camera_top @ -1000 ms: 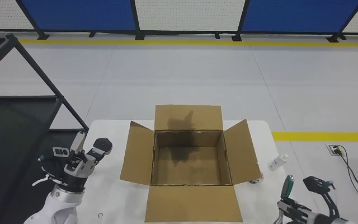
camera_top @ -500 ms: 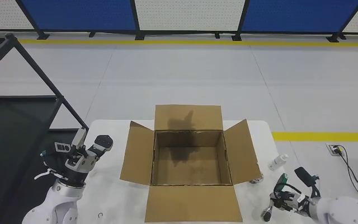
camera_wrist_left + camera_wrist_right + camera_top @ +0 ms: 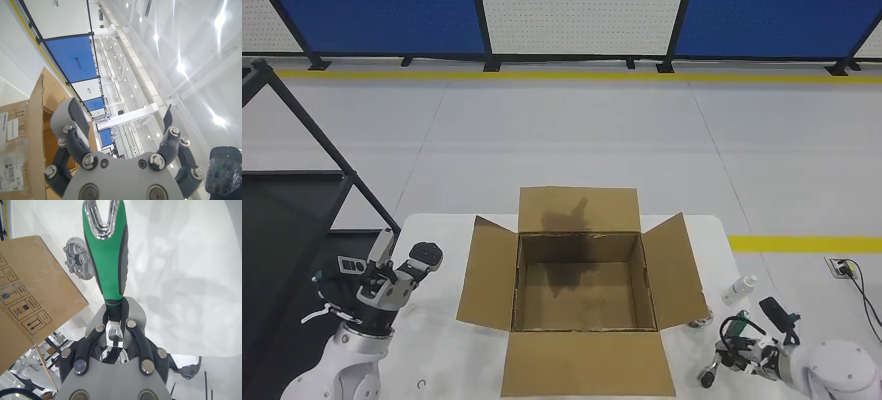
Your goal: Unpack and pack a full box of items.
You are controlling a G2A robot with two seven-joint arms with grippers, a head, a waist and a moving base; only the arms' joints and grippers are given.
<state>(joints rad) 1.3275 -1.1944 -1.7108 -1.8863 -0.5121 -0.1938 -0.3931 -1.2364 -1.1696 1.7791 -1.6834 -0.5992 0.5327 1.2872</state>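
Observation:
An open cardboard box (image 3: pixel 588 362) stands mid-table with all flaps spread and a bare inside; its flaps also show in the wrist views (image 3: pixel 20 121) (image 3: pixel 28 279). My right gripper (image 3: pixel 745 350) (image 3: pixel 115 321) is at the table's front right corner, just off the box's front flap. It is shut on the neck of a green-handled tool (image 3: pixel 729 335) (image 3: pixel 109 262), whose handle juts out ahead over the table. My left gripper (image 3: pixel 422 262) (image 3: pixel 122 109) is left of the box, tilted upward, open and holding nothing.
A grey cast metal part (image 3: pixel 700 320) (image 3: pixel 78 258) lies by the box's right flap, close to the tool. A small white bottle (image 3: pixel 739 289) lies near the right edge of the white table (image 3: pixel 442 350). A black frame rack (image 3: pixel 282 230) stands off to the left.
My right arm has swung the green-handled tool inward toward the box's front right corner, tipping it from upright to slanted. The left gripper has barely shifted.

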